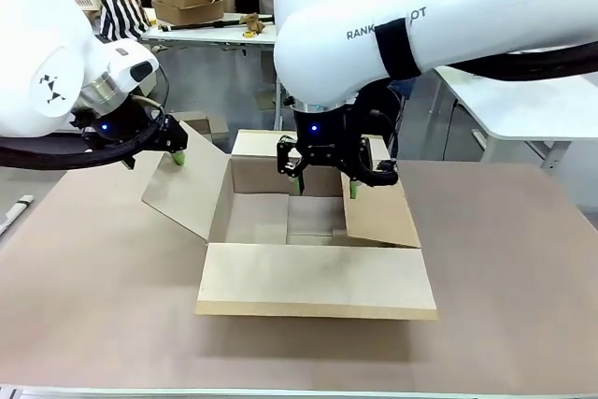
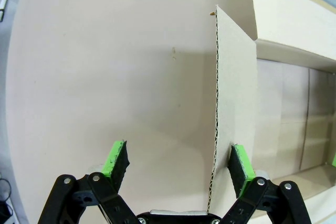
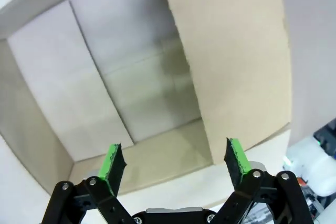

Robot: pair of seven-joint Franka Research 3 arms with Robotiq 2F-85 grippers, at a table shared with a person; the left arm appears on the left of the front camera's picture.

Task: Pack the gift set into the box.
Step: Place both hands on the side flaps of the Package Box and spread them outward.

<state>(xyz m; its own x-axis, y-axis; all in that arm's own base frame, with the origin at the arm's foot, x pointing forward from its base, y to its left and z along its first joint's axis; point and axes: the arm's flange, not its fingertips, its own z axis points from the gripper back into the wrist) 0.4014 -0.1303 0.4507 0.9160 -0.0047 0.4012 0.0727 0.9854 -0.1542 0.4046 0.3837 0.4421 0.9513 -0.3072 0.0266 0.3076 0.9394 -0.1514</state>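
box (image 1: 318, 279) open | right end effector (image 1: 324, 188) spread, over its interior

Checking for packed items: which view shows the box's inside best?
Right wrist view: it looks straight into the box, floor bare. Front view shows part of the floor beyond the near flap; left wrist view, a strip past a raised flap.

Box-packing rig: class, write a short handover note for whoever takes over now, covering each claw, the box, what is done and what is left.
Left claw: open, astride the left flap edge, not closed on it.
Right claw: open, above the box opening, holding nothing.
Done: box on the table, flaps open except the right one, floor bare where visible.
Left: gift set not yet inside.
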